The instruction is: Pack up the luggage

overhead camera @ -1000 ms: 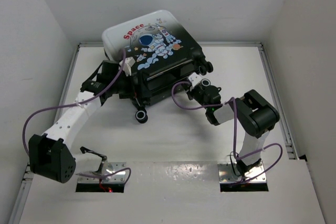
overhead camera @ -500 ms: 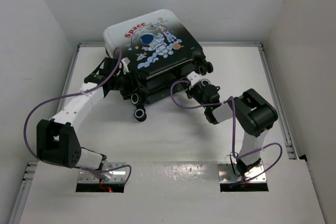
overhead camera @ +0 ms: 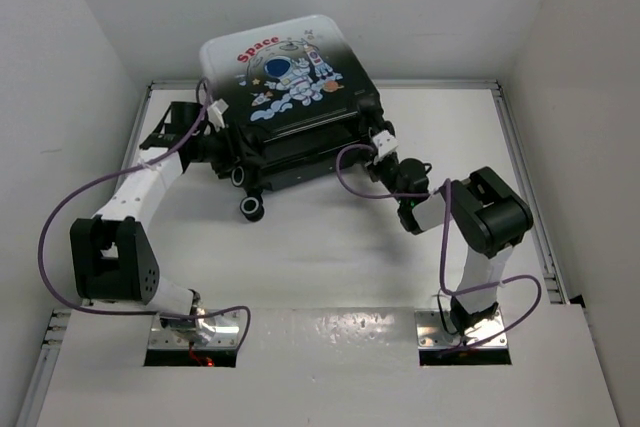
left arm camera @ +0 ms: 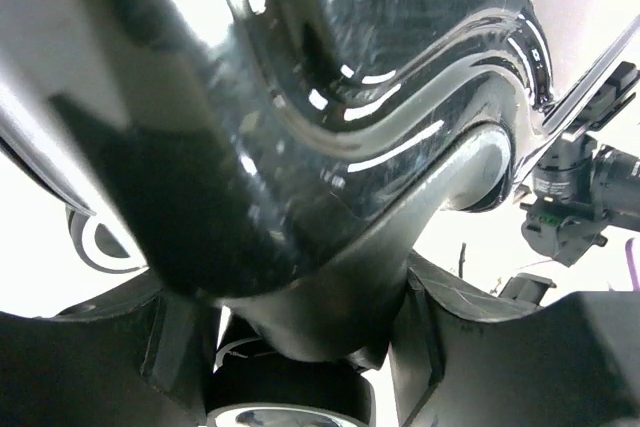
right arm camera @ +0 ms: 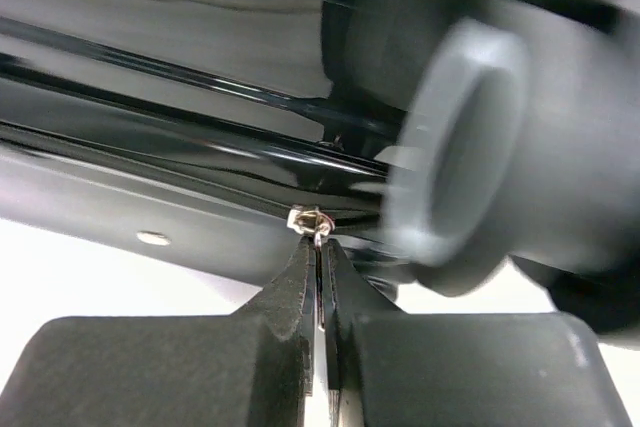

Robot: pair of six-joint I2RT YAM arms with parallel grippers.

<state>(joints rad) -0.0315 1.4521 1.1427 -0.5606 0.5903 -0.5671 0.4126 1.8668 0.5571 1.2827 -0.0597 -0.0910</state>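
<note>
White tabletop (overhead camera: 330,257): left gripper (left arm camera: 300,319) clamps the glossy, rounded luggage (overhead camera: 300,67); right gripper (right arm camera: 318,282) pinches its metal zipper pull (right arm camera: 309,220) (closed tight).

The luggage (overhead camera: 300,97) is glossy hard plastic, its zipper pull (right arm camera: 316,220) shiny metal.

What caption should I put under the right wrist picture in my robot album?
The right hand pinches the small silver zipper pull of the luggage, right beside a grey wheel.

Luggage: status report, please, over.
Left gripper clamped on luggage corner. Right gripper shut on zipper pull. Lid down. Wheel close beside right gripper.
</note>
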